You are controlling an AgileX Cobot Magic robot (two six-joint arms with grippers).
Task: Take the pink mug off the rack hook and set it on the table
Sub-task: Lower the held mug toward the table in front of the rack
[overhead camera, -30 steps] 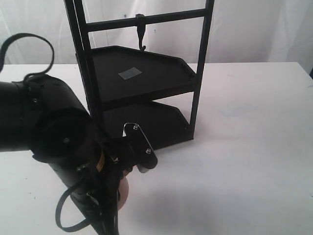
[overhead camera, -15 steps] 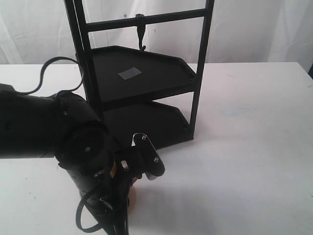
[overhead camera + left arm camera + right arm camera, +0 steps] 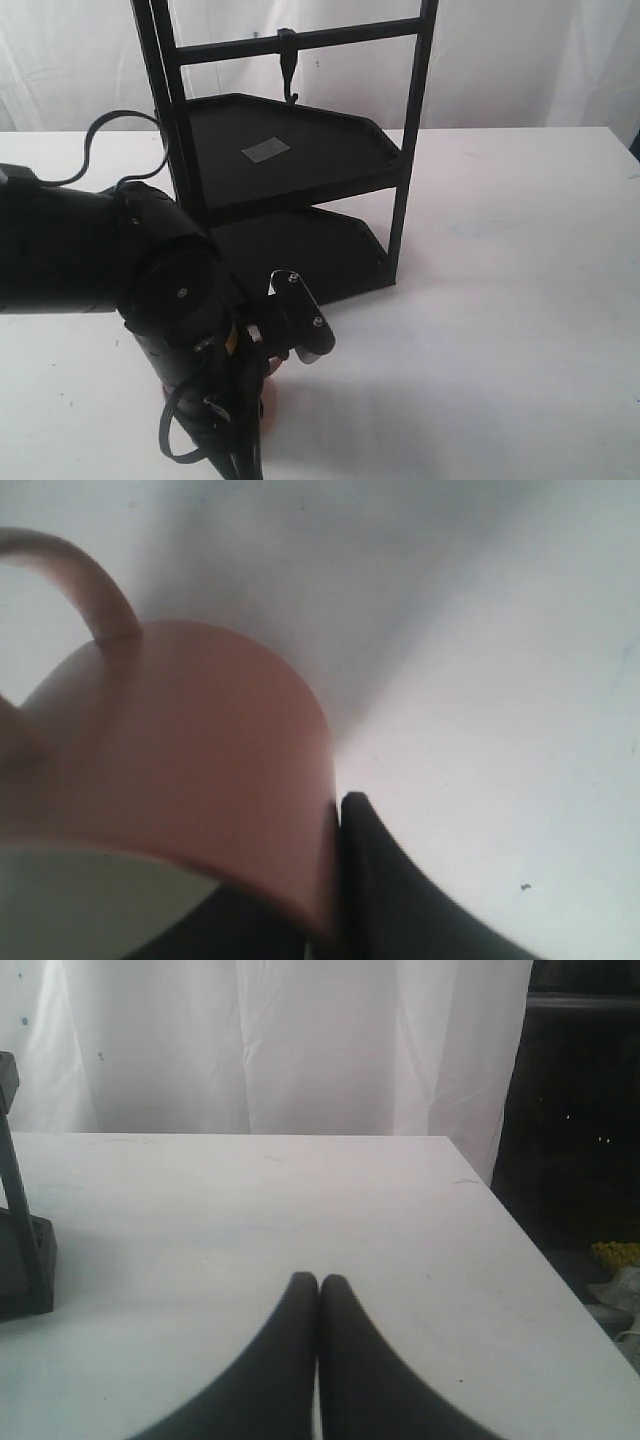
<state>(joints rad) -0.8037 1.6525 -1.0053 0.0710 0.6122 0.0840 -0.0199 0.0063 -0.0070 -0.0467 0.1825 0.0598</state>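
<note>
The left arm (image 3: 120, 270) hides nearly all of the pink mug (image 3: 190, 770); whether its base meets the table (image 3: 520, 260) I can't tell. The left gripper (image 3: 325, 890) pinches the mug's wall at the rim, one finger (image 3: 375, 880) outside. The rack hook (image 3: 289, 78) hangs bare; the right gripper (image 3: 318, 1305) is closed, empty

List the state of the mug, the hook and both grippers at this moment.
rack hook: bare, nothing hanging on it.
pink mug: off the rack hook, gripped by its wall, down near the table; contact unclear.
left gripper: shut on the pink mug's wall.
right gripper: shut, holding nothing.
</note>
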